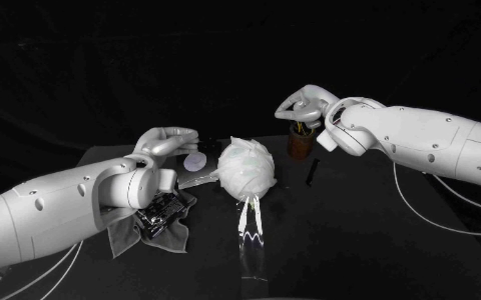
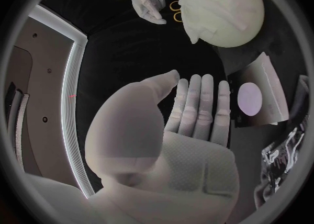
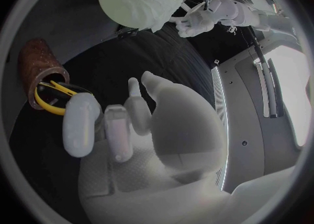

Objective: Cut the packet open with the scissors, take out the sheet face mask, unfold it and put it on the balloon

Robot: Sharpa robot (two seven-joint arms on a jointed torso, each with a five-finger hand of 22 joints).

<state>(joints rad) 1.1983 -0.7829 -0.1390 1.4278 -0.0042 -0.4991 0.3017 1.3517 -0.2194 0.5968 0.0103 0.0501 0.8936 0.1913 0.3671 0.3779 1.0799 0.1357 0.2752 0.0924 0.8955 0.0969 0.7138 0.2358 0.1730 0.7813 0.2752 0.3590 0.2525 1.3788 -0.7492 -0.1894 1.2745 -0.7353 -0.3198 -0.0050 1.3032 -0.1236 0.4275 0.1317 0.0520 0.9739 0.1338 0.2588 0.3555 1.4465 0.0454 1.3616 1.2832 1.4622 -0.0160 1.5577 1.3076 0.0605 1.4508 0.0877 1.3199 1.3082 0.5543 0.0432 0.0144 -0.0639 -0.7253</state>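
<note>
The sheet mask [image 1: 244, 162] lies draped and wrinkled over the balloon [image 2: 245, 25], which rests on its side at the centre of the black tabletop [image 1: 351, 244], a sign that the task is in its closing step. The cut packet [image 1: 201, 178] sits just left of the balloon, a pale round patch showing on its face. The scissors [image 3: 52, 96] stand yellow handles up in a brown cup [image 1: 299, 146] to the far right of the balloon. The left robot hand [image 1: 170, 142] hovers above the packet with palm flat and fingers stretched out side by side, grasping nothing and touching neither packet nor balloon. The right robot hand [image 1: 304, 107] hangs above the cup, fingers bent and close to the thumb; it too appears released, with the scissor handles just beside its fingertips but not gripped. A grey cloth [image 1: 150, 234] lies at the near left under the left arm, and a thin dark stick [image 1: 313, 172] rests on the tabletop right of the balloon. Cutting, extracting and unfolding look done. What remains, if anything, is judged to be checking the fit: the next move would call for a light touch to press the sheet's loose folds flat against the balloon without rolling it or pushing it off its spot.
</note>
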